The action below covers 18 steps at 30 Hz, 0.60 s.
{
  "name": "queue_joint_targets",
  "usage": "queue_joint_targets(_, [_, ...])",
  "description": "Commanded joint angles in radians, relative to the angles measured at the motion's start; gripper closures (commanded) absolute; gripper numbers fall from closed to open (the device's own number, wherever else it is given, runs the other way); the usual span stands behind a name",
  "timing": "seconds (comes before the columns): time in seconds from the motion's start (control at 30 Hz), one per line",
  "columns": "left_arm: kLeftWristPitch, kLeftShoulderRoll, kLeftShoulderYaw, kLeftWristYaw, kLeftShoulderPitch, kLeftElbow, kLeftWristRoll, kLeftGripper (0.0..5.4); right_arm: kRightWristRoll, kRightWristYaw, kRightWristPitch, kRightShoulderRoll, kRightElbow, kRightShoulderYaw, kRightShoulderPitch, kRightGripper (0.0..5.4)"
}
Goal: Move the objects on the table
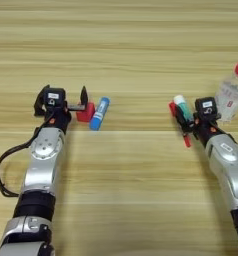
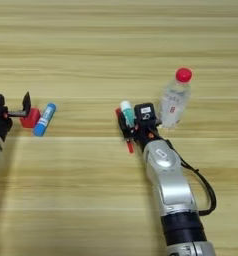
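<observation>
Right eye view: clear red-capped bottle (image 2: 174,102) stands upright; right claw (image 2: 127,121) opens around white-and-green tube (image 2: 127,113); left claw (image 1: 61,97) gapes.

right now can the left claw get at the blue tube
Probably yes: the left claw is open just beside the blue tube, though the red cube sits between them and touches the tube.
</observation>
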<state>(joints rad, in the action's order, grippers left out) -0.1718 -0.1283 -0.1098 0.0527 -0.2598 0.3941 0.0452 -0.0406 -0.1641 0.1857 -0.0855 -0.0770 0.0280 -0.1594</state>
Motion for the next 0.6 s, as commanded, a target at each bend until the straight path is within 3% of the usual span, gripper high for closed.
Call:
queue_joint_targets(0.03, [0.001, 0.002, 0.004, 0.003, -0.007, -0.005, -0.001, 0.00, -0.008, -0.007, -0.004, 0.001, 0.011, 0.000, -0.002, 1.30])
queue_joint_targets(0.4, [0.007, 0.001, 0.017, 0.021, -0.006, -0.005, -0.003, 0.00, -0.010, -0.014, -0.004, 0.003, 0.011, 0.001, -0.002, 0.09])
queue_joint_targets(0.6, [0.017, 0.003, 0.068, 0.069, 0.010, -0.016, -0.017, 0.00, -0.009, -0.018, -0.004, 0.004, 0.011, 0.001, -0.001, 0.04])
